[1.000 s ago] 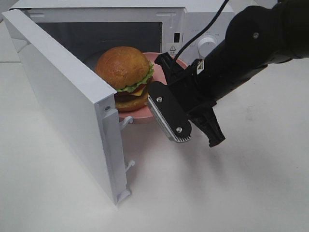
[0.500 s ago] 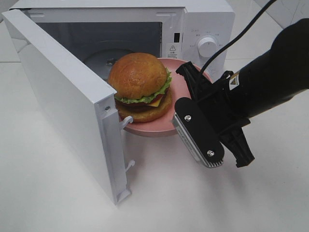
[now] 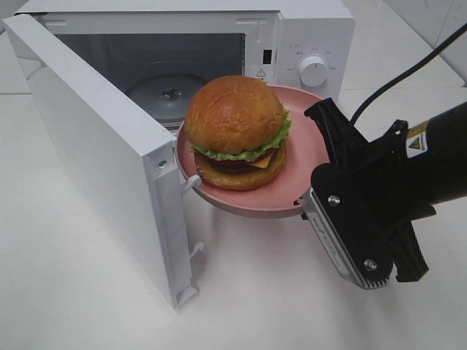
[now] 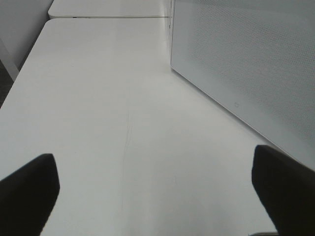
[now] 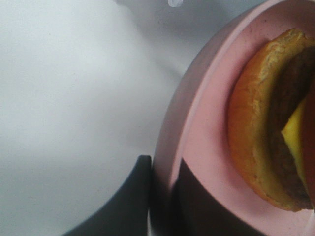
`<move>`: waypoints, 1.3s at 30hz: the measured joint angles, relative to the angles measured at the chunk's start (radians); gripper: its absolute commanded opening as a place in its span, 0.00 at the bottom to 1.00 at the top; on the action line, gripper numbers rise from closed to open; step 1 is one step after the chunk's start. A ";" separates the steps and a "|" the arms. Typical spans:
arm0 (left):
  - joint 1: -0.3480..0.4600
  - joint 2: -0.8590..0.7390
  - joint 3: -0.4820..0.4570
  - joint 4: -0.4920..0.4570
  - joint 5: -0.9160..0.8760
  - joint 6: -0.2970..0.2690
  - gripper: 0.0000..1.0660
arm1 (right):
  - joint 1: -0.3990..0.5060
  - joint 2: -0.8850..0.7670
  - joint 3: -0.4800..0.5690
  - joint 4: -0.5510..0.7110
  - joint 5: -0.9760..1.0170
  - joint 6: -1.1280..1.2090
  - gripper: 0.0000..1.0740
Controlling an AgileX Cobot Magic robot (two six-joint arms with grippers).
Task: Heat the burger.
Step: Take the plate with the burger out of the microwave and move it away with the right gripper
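The burger (image 3: 237, 127), with a golden-brown bun, green lettuce and yellow cheese, sits on a round pink plate (image 3: 303, 146). The plate hangs in the air just in front of the open microwave (image 3: 306, 36). My right gripper (image 3: 319, 166) is shut on the plate's right rim, one finger above it and one below. The right wrist view shows the plate rim (image 5: 197, 123), the burger's lower bun (image 5: 251, 128) and a dark finger (image 5: 128, 196) under the rim. My left gripper (image 4: 157, 196) is open and empty over bare table. It is out of the exterior view.
The microwave door (image 3: 95, 146) stands open to the left, its free edge close to the plate's left rim. The glass turntable (image 3: 164, 93) inside is bare. The control knob (image 3: 314, 71) is on the right panel. The door's dotted face (image 4: 246, 59) is beside the left gripper.
My right gripper has drawn the plate with the burger out of the microwave cavity, toward the front and right. The turntable now shows bare.
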 measured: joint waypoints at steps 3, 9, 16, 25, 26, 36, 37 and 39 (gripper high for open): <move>0.000 0.000 0.000 0.000 0.000 0.000 0.94 | 0.000 -0.036 0.029 0.000 0.000 0.025 0.00; 0.000 0.000 0.000 0.000 0.000 0.000 0.94 | 0.000 -0.108 0.086 0.000 0.003 0.042 0.00; 0.000 0.000 0.000 0.000 0.000 0.000 0.94 | 0.000 -0.247 0.163 -0.052 0.037 0.168 0.00; 0.000 0.000 0.000 0.000 0.000 0.000 0.94 | 0.000 -0.380 0.213 -0.155 0.118 0.308 0.00; 0.000 0.000 0.000 0.000 0.000 0.000 0.94 | 0.000 -0.411 0.225 -0.185 0.134 0.346 0.00; 0.000 0.000 0.000 0.000 0.000 0.000 0.94 | 0.000 -0.528 0.239 -0.375 0.301 0.618 0.00; 0.000 0.000 0.000 0.000 0.000 0.000 0.94 | 0.000 -0.528 0.239 -0.375 0.301 0.618 0.00; 0.000 0.000 0.000 0.000 0.000 0.000 0.94 | 0.000 -0.535 0.239 -0.440 0.344 0.723 0.00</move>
